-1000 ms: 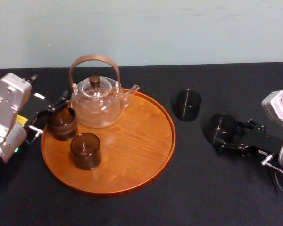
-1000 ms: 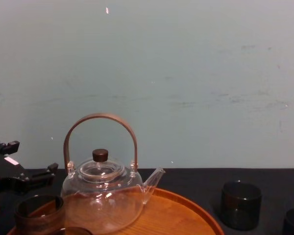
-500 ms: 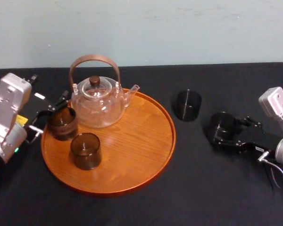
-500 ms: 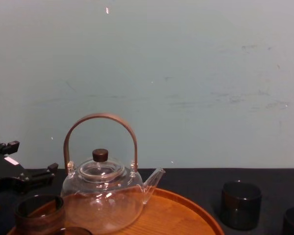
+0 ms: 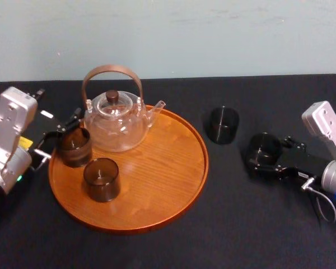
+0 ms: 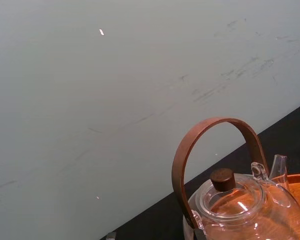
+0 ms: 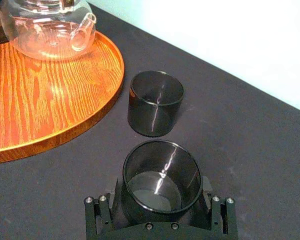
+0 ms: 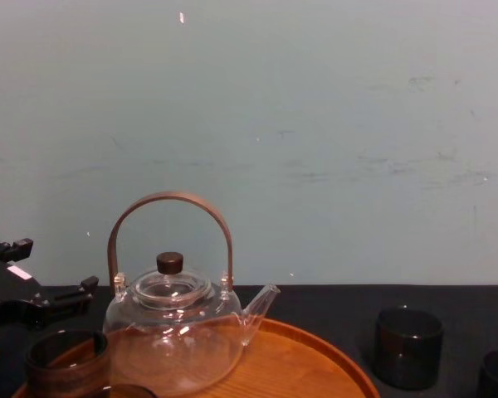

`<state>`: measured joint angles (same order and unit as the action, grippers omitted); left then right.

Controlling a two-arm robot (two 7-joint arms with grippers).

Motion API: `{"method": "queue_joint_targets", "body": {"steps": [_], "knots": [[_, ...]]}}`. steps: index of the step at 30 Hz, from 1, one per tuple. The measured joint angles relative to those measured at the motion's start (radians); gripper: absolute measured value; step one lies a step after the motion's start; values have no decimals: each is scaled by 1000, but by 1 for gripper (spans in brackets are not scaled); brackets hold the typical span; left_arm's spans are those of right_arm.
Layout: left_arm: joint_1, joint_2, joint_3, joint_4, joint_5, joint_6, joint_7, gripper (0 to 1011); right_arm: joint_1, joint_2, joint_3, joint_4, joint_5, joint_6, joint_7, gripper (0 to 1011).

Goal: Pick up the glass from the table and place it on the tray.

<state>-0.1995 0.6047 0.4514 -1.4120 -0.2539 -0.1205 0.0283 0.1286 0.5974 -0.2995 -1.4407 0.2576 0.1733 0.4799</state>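
Right claw [image 5: 264, 156] is open around the dark smoky cylindrical glass [image 7: 161, 170]. In the right wrist view the jaws sit open on both sides of it, low on the wall, so I read it as just bracketed, not gripped. The glass is upright on the black tabletop [image 5: 241, 224], well to the right of the large round orange-brown wooden tray [image 5: 157, 185].

Step in hand, as I judge it: settle the open jaws around the glass and close them on it. Notes:
- Lift straight up before any sideways move. The second dark glass [image 5: 223, 124] stands just beyond, between the bracketed one and the tray rim, so a low sweep would clip it.
- Keep the glass vertical. The walls are smooth and the grip will be low, so it could pivot or slip if the wrist rolls.
- Clear the raised rim, then set down on the open wood at the right half of the tray. The clear glass teapot with the brown hoop handle [image 5: 115, 123] and two brownish glasses [image 5: 74, 147] [image 5: 102, 179] take up the left and rear.
- Release only once the base is flat on the wood.

Right arm pose: it enters from the right edge with the forearm low over the tabletop and the silver wrist link raised behind. The claw is about level and points toward the tray, a side grasp.

Left claw [image 5: 60, 136] is parked at the tray's left rim, beside the rear brownish glass.
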Motion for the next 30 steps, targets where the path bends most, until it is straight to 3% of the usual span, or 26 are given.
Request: {"method": "queue_joint_targets", "body": {"steps": [23, 30], "knots": [[0, 0, 0, 0, 0, 0, 0, 1001, 19, -9, -16, 9, -8, -6, 2, 997], [0, 0, 0, 0, 0, 0, 0, 1001, 18, -9, -15, 9, -7, -6, 2, 916]]}}
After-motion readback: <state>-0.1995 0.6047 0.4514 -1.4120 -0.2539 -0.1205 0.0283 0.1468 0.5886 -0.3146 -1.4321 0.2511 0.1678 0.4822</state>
